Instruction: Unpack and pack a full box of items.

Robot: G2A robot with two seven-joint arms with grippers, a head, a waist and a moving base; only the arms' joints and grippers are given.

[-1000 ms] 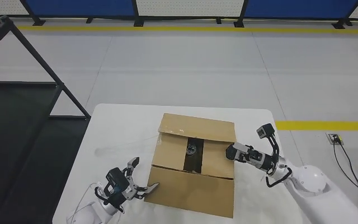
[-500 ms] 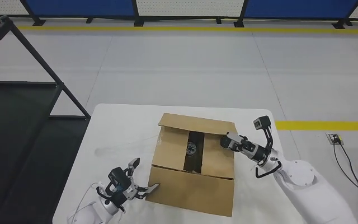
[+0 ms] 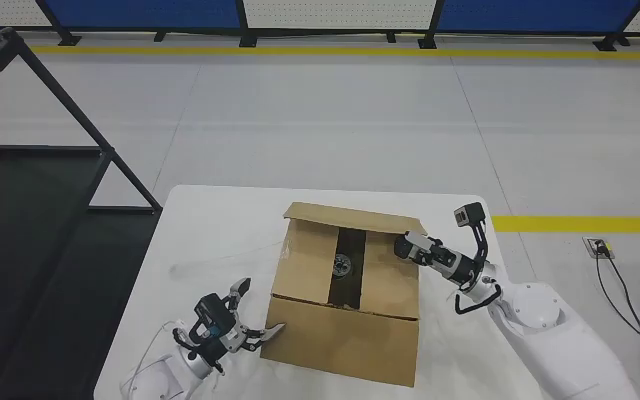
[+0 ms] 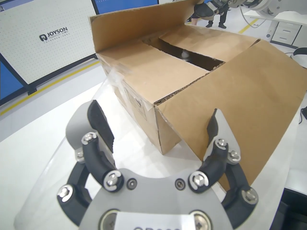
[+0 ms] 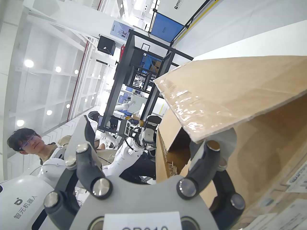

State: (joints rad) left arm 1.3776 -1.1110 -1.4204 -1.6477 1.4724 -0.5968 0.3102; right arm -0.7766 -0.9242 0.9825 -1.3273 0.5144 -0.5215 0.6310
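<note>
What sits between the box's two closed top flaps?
A dark open gap; a small round item shows inside it, seen in top and left wrist views.

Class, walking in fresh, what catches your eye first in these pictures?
A cardboard box sits on the table, a dark gap across its top. The right gripper is at a corner of the raised far flap; the open left gripper hangs by the box's near corner.

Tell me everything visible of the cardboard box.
The cardboard box, brown and corrugated, sits on the white table. Two inner flaps lie nearly flat, a dark gap between them showing a round-topped item. The far flap stands up; the near flap slopes outward and down. Clear tape clings to flap edges. The open right gripper is at the far flap's right end, the open left gripper by the near left corner.
</note>
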